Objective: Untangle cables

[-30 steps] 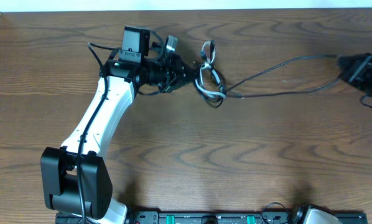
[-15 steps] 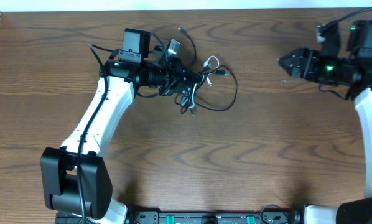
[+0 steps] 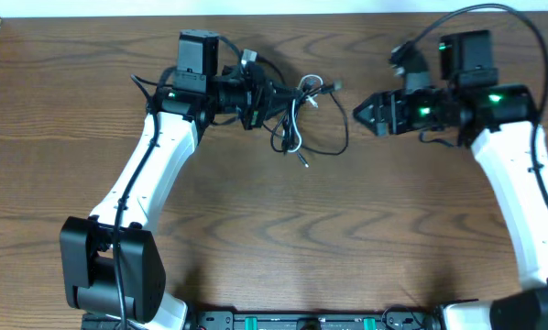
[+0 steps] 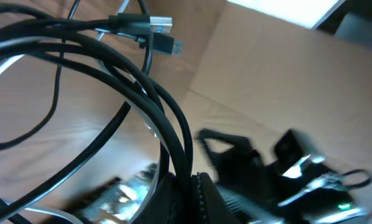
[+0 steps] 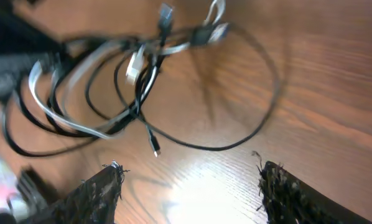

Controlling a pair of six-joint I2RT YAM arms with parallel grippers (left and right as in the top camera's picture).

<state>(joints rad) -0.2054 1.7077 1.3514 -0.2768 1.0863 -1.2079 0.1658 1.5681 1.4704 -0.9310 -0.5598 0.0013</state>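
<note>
Wood-grain laminate in a dark brown covers the whole table (image 3: 256, 229), its streaks running left to right, with a bright glare patch showing in the right wrist view. A narrow white strip (image 3: 256, 7) borders the far edge, and a black rail (image 3: 301, 321) with small green parts runs along the near edge. In the left wrist view a pale tan surface lies behind the table, but it is too blurred to identify. A green light (image 3: 494, 96) glows on the right arm's wrist; any markings on the arms are too small to read.

The cables (image 3: 301, 119) hang bunched from the left gripper above the far middle of the table, mostly black strands knotted with a white one, and a thin black loop (image 3: 345, 137) spreads out to the right. A silver-tipped USB plug (image 4: 161, 23) sticks out of the bundle. The left gripper (image 3: 276, 96) is clamped on the left side of this tangle. The right gripper (image 3: 361, 113) points at the bundle from the right, apart from it, its fingers (image 5: 99, 193) spread wide with only bare table between them.
</note>
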